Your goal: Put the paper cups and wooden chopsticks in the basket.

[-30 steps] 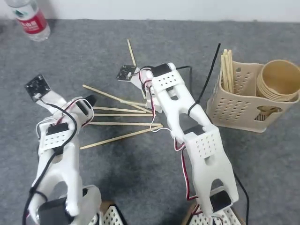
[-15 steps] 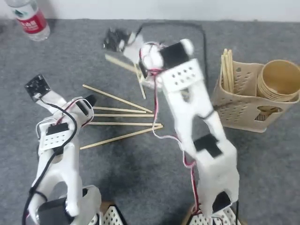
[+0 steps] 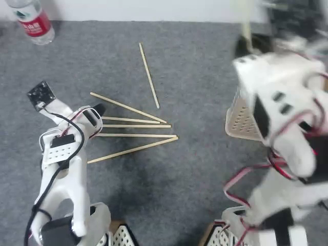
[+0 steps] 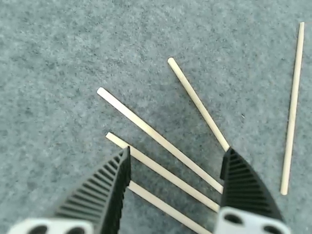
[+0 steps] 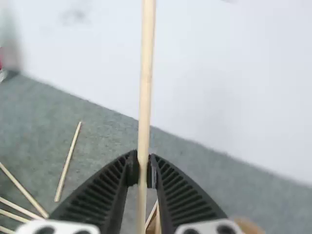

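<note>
Between right pincer [image 5: 141, 171] ribbed pads [image 5: 114, 183]: slim wooden chopstick [image 5: 146, 73].

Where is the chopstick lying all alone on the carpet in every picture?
High view: the lone chopstick lies on the carpet above the fanned chopsticks, its lower end close to them.
Left wrist view: it lies off to one side of the fanned chopsticks, apart from them.
Right wrist view: it lies on the carpet next to the fanned chopsticks.
Shared landmark: the fanned chopsticks.
</note>
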Robot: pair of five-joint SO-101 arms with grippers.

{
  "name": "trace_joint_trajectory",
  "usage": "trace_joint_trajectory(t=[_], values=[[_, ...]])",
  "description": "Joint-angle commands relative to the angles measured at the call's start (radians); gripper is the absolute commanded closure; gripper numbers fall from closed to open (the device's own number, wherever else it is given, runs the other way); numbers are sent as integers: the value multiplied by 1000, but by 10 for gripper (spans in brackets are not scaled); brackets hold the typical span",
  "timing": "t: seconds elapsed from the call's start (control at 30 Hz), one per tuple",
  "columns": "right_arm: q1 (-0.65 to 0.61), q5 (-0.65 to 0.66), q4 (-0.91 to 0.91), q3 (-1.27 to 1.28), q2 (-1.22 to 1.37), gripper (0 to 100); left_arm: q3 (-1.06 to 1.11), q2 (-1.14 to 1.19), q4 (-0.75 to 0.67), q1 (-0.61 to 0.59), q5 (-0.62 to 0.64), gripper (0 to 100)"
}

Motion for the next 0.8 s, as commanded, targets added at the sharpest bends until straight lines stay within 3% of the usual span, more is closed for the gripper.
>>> trace_joint_trajectory(t=[0.0,0.13,0.5,0.77], values=[[31,-69,33,285,-154,991,-5,-17,-21,11,9,718],[39,-74,-140,560,-292,991,-4,-17,-21,11,9,718],[81,40,-1106,1349,-504,991,-4,-17,-20,11,-21,718],[231,32,-1283,1570,-516,991,-5,-17,-21,41,-25,718]])
